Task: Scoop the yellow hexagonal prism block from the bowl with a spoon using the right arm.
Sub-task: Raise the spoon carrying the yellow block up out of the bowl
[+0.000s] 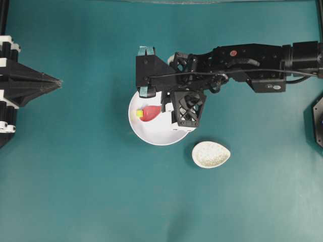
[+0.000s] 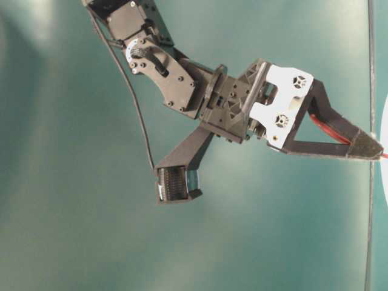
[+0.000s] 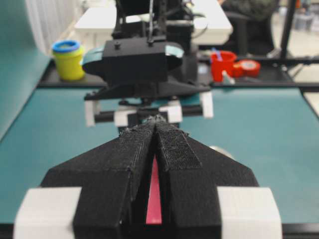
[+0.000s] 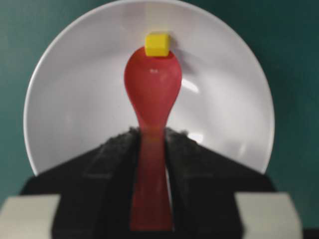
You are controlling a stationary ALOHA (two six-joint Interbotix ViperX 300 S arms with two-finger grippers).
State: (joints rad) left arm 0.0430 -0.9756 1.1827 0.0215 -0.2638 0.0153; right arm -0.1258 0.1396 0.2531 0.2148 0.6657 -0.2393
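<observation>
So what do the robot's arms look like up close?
Both arms are black and blocky. The right arm has a red dot, a white label, a black cable and teal bits. Its end effector has rough black fingers on white blocks, like the left end effector.

Teal tabletop; bkgd white table, yellow tub, red cup.

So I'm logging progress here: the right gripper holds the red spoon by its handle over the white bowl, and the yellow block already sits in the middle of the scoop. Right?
Not quite. The right gripper does hold the spoon by its handle over the bowl, but the right wrist view shows the yellow block at the scoop's far tip, not in the middle of the scoop.
</observation>
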